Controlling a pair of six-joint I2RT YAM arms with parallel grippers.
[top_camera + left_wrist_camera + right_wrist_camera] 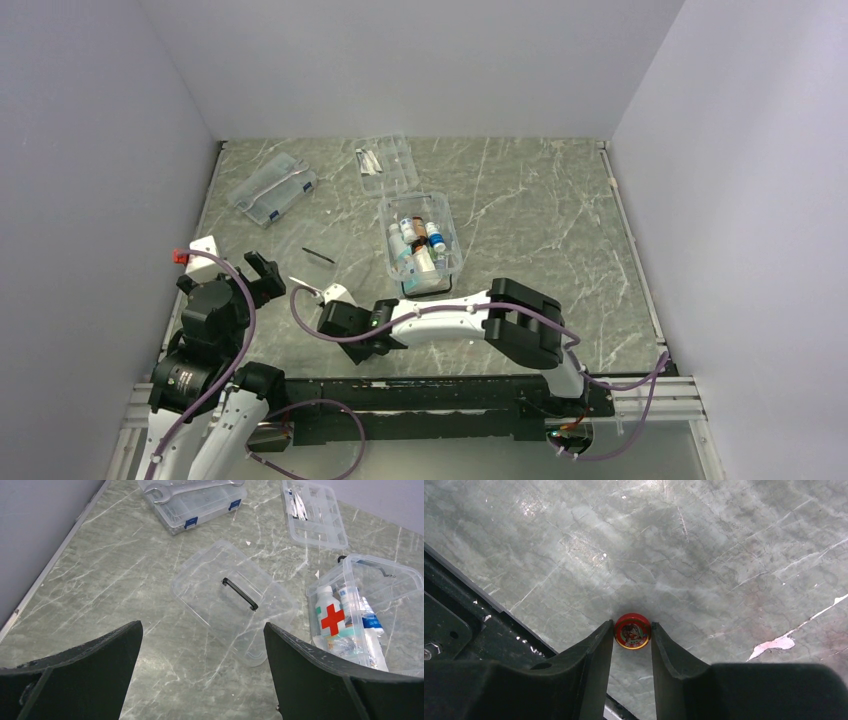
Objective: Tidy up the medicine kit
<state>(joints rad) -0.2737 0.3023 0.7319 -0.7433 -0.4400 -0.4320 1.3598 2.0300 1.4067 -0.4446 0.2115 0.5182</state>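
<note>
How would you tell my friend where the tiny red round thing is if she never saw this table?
Start at the grey marble table and go to its near edge, beside the black frame. There the right tool points down, and the little red tin lies flat between its two dark fingers. It is the only red, coin-shaped thing there, with a gold rim.
</note>
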